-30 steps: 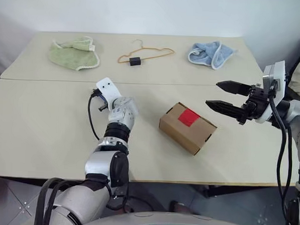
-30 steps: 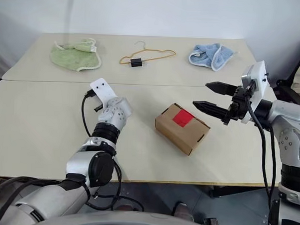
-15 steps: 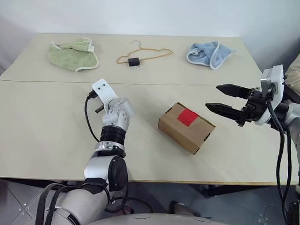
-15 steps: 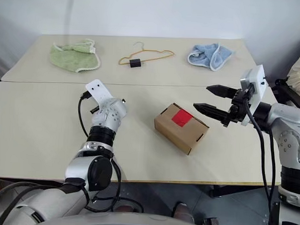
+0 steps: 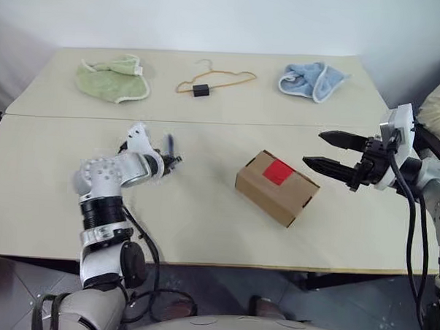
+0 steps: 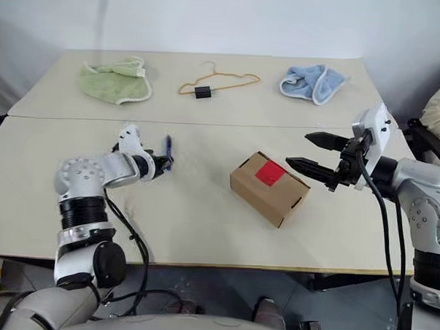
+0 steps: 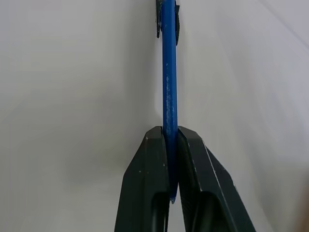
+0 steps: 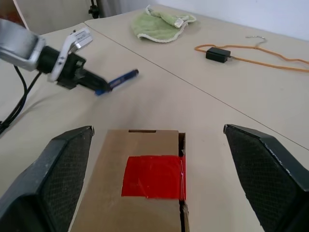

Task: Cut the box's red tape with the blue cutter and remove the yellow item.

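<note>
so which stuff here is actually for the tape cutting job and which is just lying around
For the job:
- blue cutter, clamped in the left gripper
- box
- red tape on top of the box
- right gripper, fingers open beside the box

Lying about:
- green cloth
- orange hanger
- blue cloth

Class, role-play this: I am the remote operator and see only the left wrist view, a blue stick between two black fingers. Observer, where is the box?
Observer: The box lies on the table, between both grippers.
Operator: Is its tape cut?
Observer: No, the red tape looks whole and the flaps are shut.
Operator: What is the other arm doing?
Observer: The right gripper is open beside the box, touching nothing.
</note>
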Controlling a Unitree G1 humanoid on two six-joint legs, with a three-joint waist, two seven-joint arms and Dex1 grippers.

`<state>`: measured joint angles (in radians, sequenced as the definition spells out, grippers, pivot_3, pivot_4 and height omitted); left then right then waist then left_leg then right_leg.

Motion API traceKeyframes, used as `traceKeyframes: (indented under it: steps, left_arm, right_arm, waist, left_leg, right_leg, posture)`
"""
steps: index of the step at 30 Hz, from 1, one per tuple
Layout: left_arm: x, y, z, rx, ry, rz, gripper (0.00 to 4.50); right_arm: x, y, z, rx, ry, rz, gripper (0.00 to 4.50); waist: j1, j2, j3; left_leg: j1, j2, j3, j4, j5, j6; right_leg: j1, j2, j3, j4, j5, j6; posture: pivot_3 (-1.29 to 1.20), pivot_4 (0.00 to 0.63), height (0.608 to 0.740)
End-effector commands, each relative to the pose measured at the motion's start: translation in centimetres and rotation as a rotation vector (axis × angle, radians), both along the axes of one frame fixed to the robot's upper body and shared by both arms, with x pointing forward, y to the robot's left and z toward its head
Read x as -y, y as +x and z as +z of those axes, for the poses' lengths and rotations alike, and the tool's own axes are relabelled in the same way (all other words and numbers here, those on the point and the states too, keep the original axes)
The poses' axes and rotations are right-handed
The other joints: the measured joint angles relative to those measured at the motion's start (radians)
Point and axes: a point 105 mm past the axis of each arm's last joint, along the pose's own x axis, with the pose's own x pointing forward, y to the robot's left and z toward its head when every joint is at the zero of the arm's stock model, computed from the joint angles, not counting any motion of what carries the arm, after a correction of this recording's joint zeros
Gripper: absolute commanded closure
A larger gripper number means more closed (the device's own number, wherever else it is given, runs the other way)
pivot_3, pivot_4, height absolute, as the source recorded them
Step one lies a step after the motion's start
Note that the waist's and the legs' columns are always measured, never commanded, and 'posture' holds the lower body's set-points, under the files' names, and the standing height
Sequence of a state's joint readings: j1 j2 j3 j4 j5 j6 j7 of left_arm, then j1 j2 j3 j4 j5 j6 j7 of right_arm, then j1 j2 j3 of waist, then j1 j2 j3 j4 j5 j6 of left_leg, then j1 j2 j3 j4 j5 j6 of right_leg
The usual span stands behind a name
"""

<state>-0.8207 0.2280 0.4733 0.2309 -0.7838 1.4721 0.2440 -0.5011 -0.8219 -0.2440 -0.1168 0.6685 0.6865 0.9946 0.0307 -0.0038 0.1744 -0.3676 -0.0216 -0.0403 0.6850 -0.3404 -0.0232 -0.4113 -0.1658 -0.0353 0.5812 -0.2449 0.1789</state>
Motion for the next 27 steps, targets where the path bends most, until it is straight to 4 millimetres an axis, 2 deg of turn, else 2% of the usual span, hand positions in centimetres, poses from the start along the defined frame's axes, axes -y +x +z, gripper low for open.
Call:
traceKeyframes:
  steps: [1,4,6,11,17,23,27]
  left_arm:
    - [2.5,-4.0,-0.3,-0.028,-0.073,-0.325,4.20]
    - [2.7,-7.0,-0.9,-0.057,-0.124,-0.505,4.20]
    - [2.7,-8.5,-0.6,-0.075,-0.182,-0.589,4.20]
    - [1.6,-11.6,-1.0,-0.156,-0.219,-0.718,4.20]
    - [0.2,-11.4,-2.6,-0.261,-0.190,-0.677,4.20]
    - [-0.4,-11.1,-4.1,-0.327,-0.156,-0.649,4.20]
    - [-0.4,-11.2,-4.3,-0.332,-0.148,-0.658,4.20]
  right_arm:
    - [0.0,-0.3,1.3,0.059,0.000,-0.003,0.00]
    - [-0.1,-0.5,1.2,0.057,0.003,-0.006,0.00]
    - [0.0,-0.6,1.2,0.055,0.006,-0.011,0.00]
    - [0.4,-0.9,1.0,0.050,0.006,-0.028,0.00]
    - [0.3,-1.0,0.8,0.048,0.013,-0.039,0.00]
    - [0.4,-1.2,0.6,0.043,0.016,-0.051,0.00]
    - [0.5,-1.3,0.6,0.042,0.014,-0.058,0.00]
  waist:
    - [-0.007,0.000,0.000]
    - [-0.020,0.000,0.000]
    - [-0.028,0.000,0.000]
    - [-0.032,0.000,0.000]
    - [-0.028,0.000,0.000]
    - [-0.029,-0.001,0.000]
    - [-0.030,-0.001,0.000]
  left_leg:
    - [0.000,0.000,0.000,0.000,0.000,0.000]
    - [0.000,0.001,0.000,-0.003,-0.001,-0.001]
    - [0.000,0.002,0.000,-0.003,-0.001,-0.002]
    - [0.000,0.002,0.000,-0.003,-0.001,-0.002]
    - [0.000,0.002,0.000,-0.003,-0.001,-0.001]
    - [0.000,0.002,0.000,-0.003,-0.001,-0.001]
    - [0.001,0.002,0.000,-0.003,-0.001,-0.001]
  right_leg:
    - [0.000,0.000,0.000,0.000,0.000,0.000]
    - [-0.003,0.000,0.000,0.000,-0.001,-0.002]
    - [-0.003,0.001,0.000,0.001,-0.002,-0.003]
    - [-0.003,0.001,0.000,0.002,-0.002,-0.004]
    - [-0.003,0.001,0.000,0.002,-0.002,-0.004]
    - [-0.003,0.001,0.000,0.001,-0.002,-0.004]
    - [-0.002,0.001,0.000,0.002,-0.002,-0.004]
  posture:
    - [0.00,0.150,0.740]
    - [0.00,0.150,0.740]
    - [0.00,0.150,0.740]
    - [0.00,0.150,0.740]
    - [0.00,0.150,0.740]
    - [0.00,0.150,0.740]
    - [0.00,0.150,0.740]
